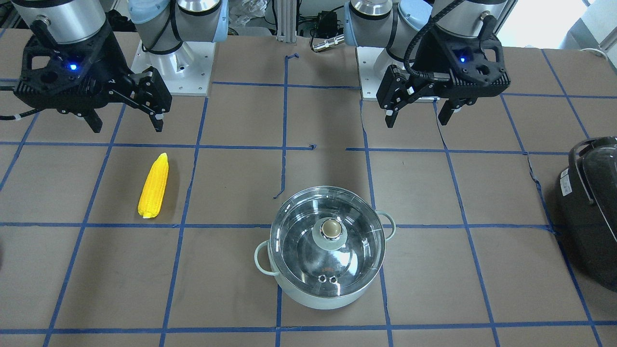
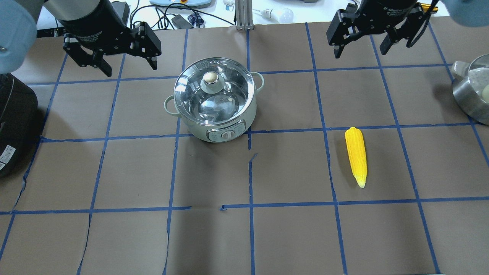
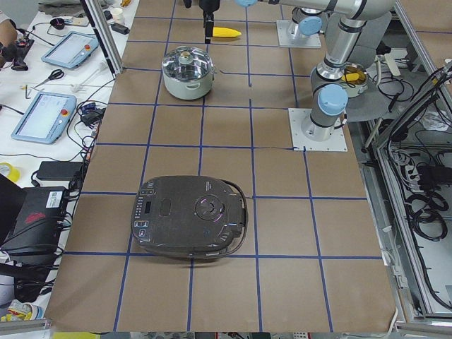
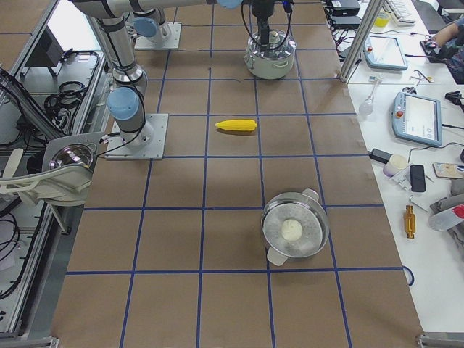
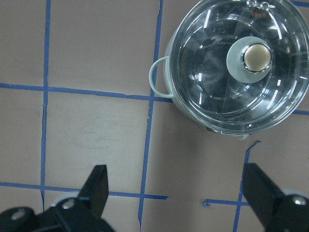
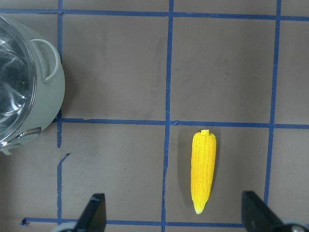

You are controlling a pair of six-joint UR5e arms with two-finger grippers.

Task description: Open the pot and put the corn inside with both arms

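Observation:
The pale mint-green pot (image 2: 226, 131) stands near the table's middle, its glass lid (image 2: 214, 89) with a beige knob (image 2: 210, 77) closed on it; it also shows in the front view (image 1: 328, 299) and the left wrist view (image 5: 157, 77). The yellow corn (image 2: 356, 154) lies flat on the brown paper to the pot's right, also in the front view (image 1: 154, 186) and the right wrist view (image 6: 203, 171). My left gripper (image 2: 130, 68) hangs open and empty above the table, left of the pot. My right gripper (image 2: 360, 52) hangs open and empty, above and beyond the corn.
A large black appliance (image 2: 13, 122) sits at the table's left end. A steel pot without a lid (image 2: 471, 91) sits at the right end. Blue tape lines cross the brown paper.

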